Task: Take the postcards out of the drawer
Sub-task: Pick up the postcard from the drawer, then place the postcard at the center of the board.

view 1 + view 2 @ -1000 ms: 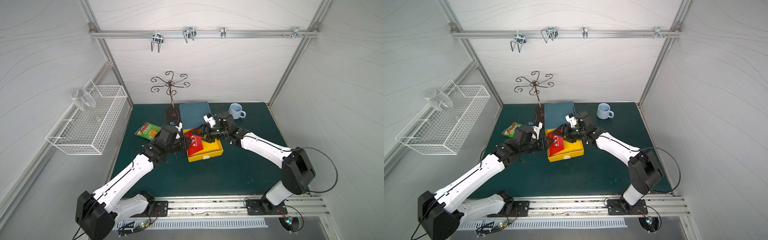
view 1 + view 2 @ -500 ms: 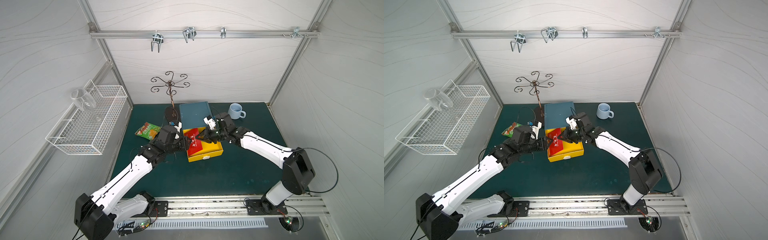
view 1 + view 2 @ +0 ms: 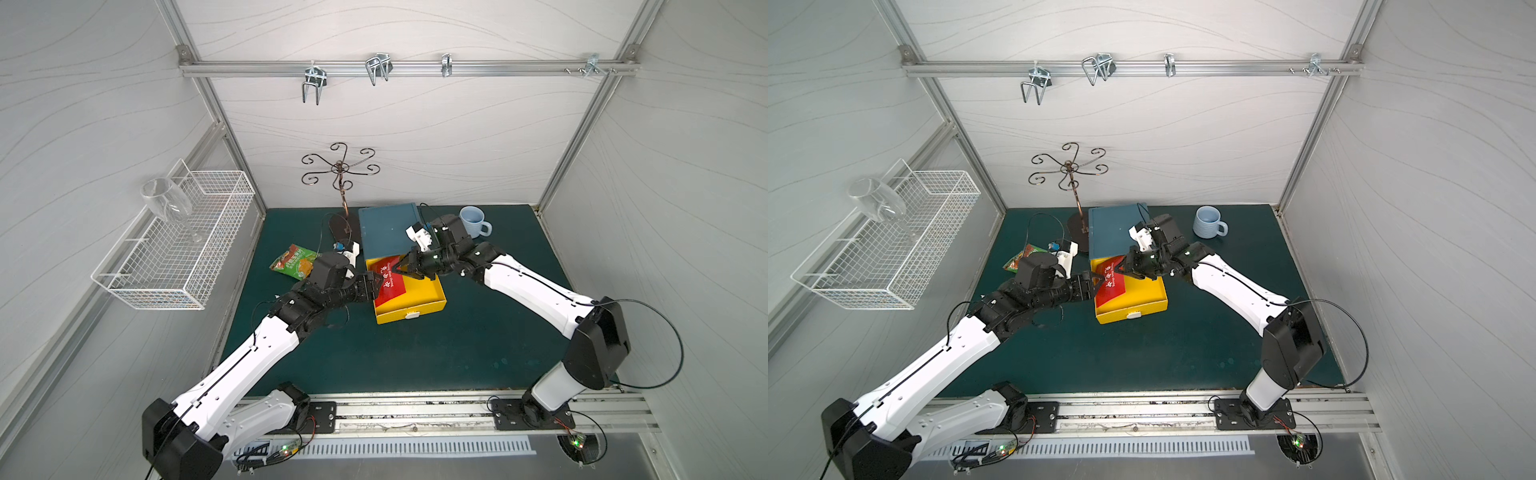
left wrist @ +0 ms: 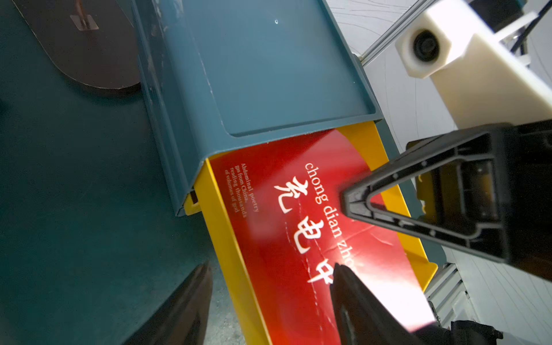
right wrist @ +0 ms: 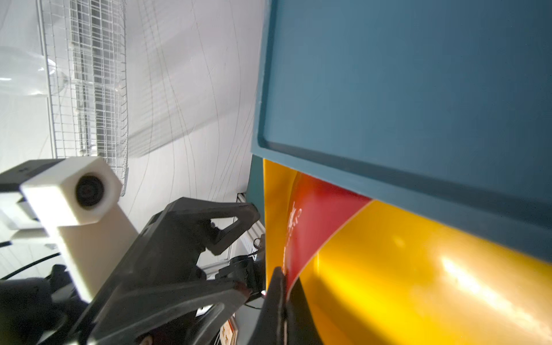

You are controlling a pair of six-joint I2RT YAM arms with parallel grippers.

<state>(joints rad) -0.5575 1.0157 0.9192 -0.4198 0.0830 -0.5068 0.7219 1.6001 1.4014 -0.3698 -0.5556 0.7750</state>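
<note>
Lying in the open drawer (image 3: pixel 411 309), the red card (image 3: pixel 390 284) has its far end under the blue case (image 3: pixel 386 228), one long edge curled up, pinched by the right gripper (image 3: pixel 400 269). The left gripper (image 3: pixel 375 286) stands spread astride the opposite edge and drawer wall.

One red postcard (image 3: pixel 390 286) tilts inside yellow drawer (image 3: pixel 432 305).

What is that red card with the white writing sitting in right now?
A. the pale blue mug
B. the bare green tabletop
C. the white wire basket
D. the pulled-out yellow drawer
D: the red card sits tilted in the yellow drawer, which is pulled out of the blue cabinet, with the right gripper pinching its edge.
</note>
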